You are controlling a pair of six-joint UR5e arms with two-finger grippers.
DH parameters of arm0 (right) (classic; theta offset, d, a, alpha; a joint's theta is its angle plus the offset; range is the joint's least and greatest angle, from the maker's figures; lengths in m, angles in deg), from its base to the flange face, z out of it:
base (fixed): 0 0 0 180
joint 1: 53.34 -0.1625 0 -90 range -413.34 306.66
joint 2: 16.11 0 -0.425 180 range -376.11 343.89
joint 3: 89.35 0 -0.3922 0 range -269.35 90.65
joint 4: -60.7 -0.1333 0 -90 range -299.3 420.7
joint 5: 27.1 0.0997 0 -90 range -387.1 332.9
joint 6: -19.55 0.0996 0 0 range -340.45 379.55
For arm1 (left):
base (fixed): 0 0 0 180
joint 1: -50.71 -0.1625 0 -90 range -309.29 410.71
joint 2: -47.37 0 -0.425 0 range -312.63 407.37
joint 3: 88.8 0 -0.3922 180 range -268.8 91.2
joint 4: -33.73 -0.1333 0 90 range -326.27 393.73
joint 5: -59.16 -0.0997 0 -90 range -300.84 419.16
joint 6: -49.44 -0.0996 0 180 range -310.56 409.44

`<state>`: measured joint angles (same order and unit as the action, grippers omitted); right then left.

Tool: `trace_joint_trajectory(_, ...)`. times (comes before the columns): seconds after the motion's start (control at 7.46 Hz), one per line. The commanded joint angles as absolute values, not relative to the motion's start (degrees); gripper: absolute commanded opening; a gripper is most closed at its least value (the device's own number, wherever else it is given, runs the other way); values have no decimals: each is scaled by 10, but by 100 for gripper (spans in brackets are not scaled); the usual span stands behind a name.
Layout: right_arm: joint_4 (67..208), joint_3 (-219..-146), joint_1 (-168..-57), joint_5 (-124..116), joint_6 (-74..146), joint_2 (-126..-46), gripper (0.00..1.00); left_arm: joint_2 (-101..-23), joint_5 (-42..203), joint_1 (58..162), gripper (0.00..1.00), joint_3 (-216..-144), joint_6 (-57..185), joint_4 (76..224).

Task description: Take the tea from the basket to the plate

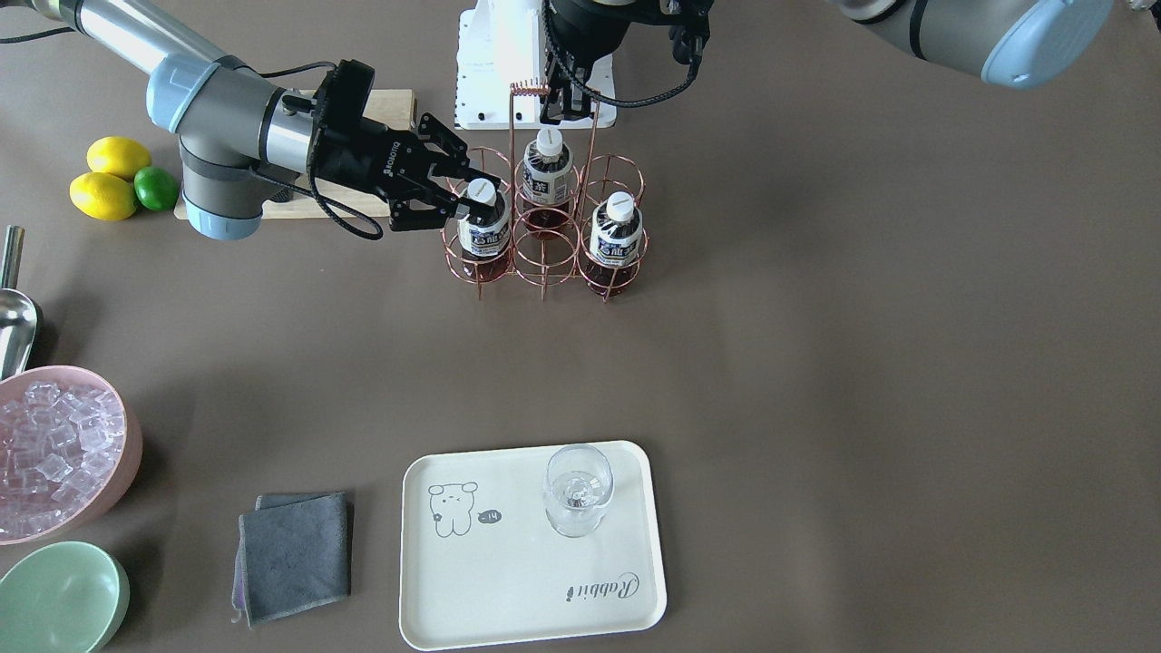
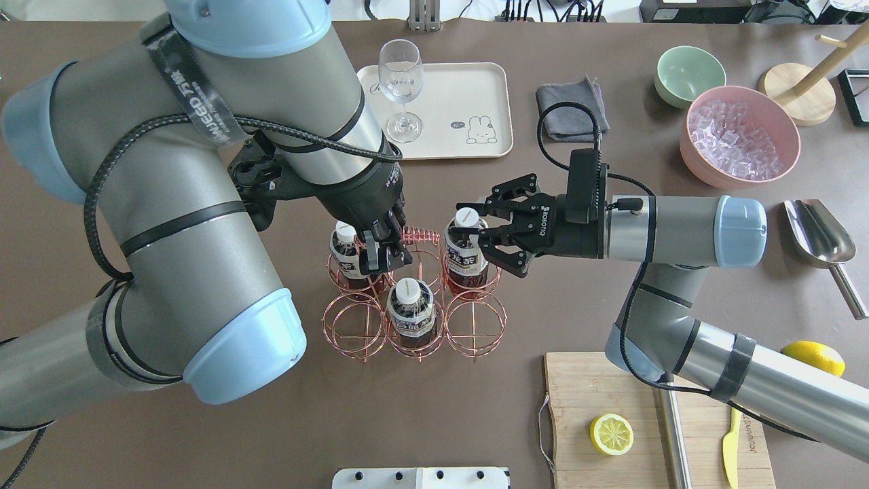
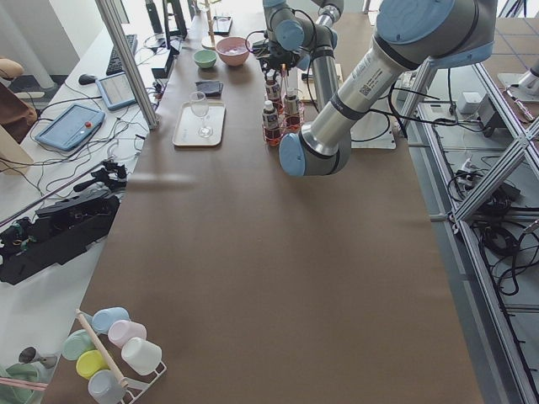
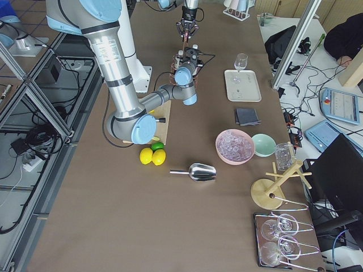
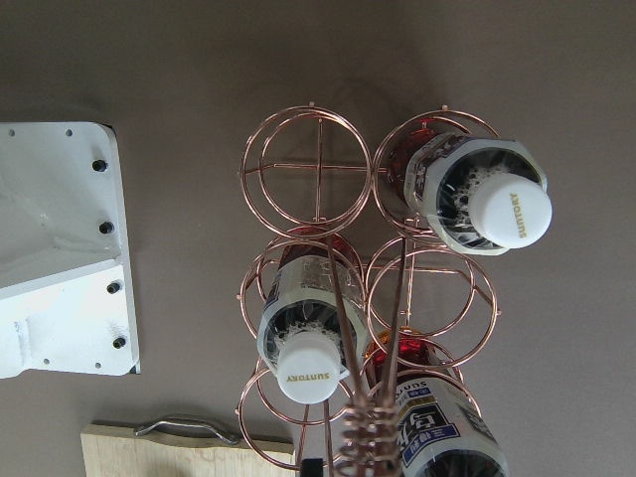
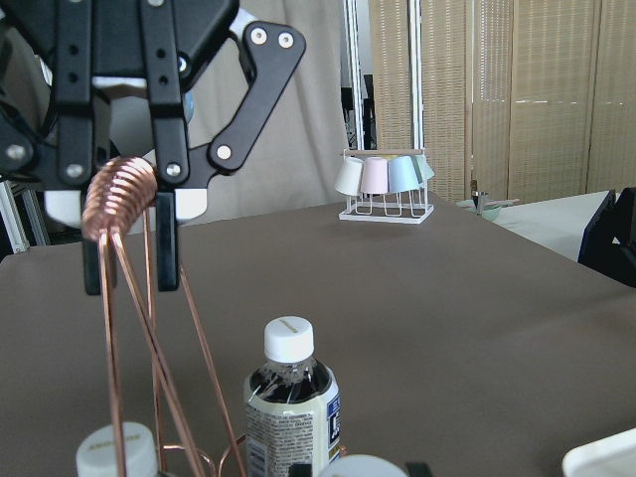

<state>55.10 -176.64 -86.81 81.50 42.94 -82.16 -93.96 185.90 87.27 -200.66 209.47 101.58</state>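
Observation:
The copper wire basket [image 1: 512,181] stands mid-table with three tea bottles in its cells. My right gripper [image 1: 477,194] reaches in level and is shut on the neck of one tea bottle [image 1: 483,234], just under its white cap [image 2: 466,217]. That bottle stands upright in its cell. My left gripper [image 2: 383,257] hangs over the basket, shut on the coiled top of the handle [image 2: 424,236]. The right wrist view shows its fingers [image 6: 169,248] on either side of the coil. The cream plate [image 1: 508,580] lies apart from the basket, on the far side from me.
A wine glass [image 1: 578,490] stands on the plate. A grey cloth [image 1: 295,553], pink ice bowl [image 1: 54,449], green bowl [image 1: 59,599] and metal scoop [image 1: 14,317] are on my right. Lemons and a lime [image 1: 113,181] lie by the cutting board [image 2: 611,394].

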Motion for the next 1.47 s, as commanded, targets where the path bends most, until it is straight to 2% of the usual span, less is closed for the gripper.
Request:
trace_joint_trajectory(0.0, 592, -1811, -895, 821, 435, -823, 0, -940, 1859, 873, 0, -2007, 2095, 1016)
trace_joint_trajectory(0.4, 671, -1895, -950, 860, 473, -821, 0, -940, 1859, 873, 0, -2007, 2095, 1016)
trace_joint_trajectory(0.8, 701, -1916, -1020, 900, 500, -811, 0, -941, 1859, 873, 0, -2010, 2096, 1016)
trace_joint_trajectory(1.07, 702, -1886, -1062, 901, 500, -804, 0, -937, 1858, 881, 0, -2021, 2095, 1013)
trace_joint_trajectory(1.34, 700, -1800, -1094, 874, 494, -767, 0, -936, 1859, 934, 0, -2025, 2084, 993)
